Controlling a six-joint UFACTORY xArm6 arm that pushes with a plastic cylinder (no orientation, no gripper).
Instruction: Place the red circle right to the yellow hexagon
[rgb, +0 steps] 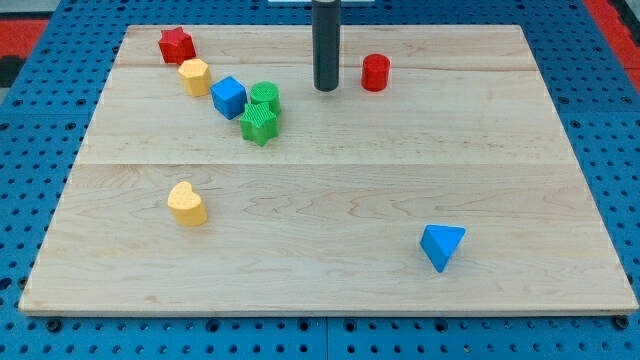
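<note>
The red circle (375, 72) is a short red cylinder near the view's top, right of centre. The yellow hexagon (194, 76) lies at the view's upper left, just below and right of a red star (176, 45). My tip (327, 89) is the lower end of the dark rod and rests on the board just left of the red circle, with a small gap between them. The yellow hexagon is far to the left of my tip.
A blue cube (228, 97), a green cylinder (264, 97) and a green star (259, 125) cluster right of the yellow hexagon. A yellow heart (187, 204) lies at the left middle. A blue triangle (441, 246) lies at the lower right. The wooden board (330, 270) sits on a blue pegboard.
</note>
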